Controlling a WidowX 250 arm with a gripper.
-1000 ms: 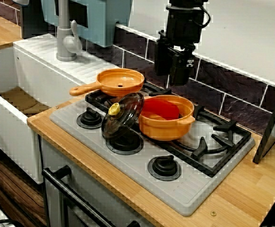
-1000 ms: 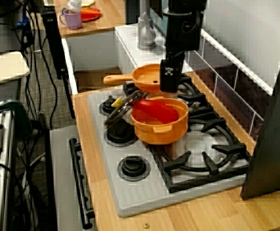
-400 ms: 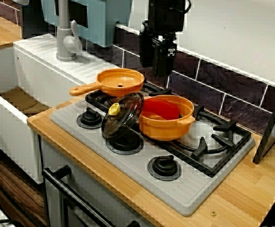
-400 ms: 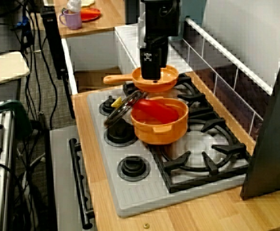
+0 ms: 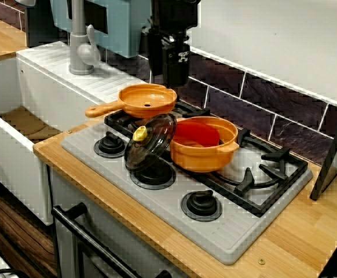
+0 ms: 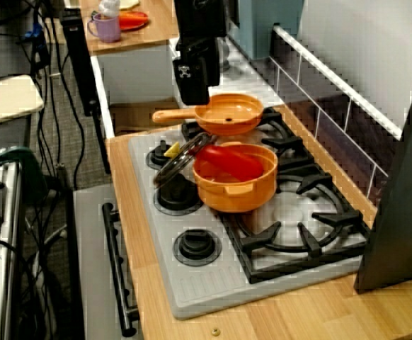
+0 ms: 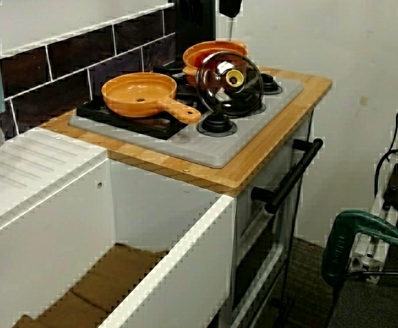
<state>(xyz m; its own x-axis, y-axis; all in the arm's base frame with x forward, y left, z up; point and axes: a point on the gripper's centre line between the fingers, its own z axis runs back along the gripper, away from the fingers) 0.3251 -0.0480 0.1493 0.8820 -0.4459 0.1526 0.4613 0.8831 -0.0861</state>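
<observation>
Nearest to me, the wooden tabletop [image 5: 301, 231] carries a grey hob [image 5: 162, 211] with three black knobs [image 5: 201, 204] along its near edge. Just behind them a glass lid [image 5: 151, 141] with a yellow knob [image 5: 139, 134] leans tilted against the left side of an orange pot [image 5: 206, 152], and something red [image 5: 196, 134] lies inside the pot. Farther back and to the left, an orange frying pan [image 5: 148, 98] sits on the grate [image 5: 122, 119], its handle [image 5: 102, 110] pointing left toward the sink [image 5: 18, 116]. The claw [image 5: 175, 80] hangs above the pan, well apart from it, with nothing hanging from it. I cannot tell whether it is spread or pressed together, because it shows only as one dark block. In my judgement, work on this pan asks for a slow, straight descent and a grip on the handle or rim rather than on the shallow bowl. It also needs care with the nearby lid, which stands unsteady and could slide.
</observation>
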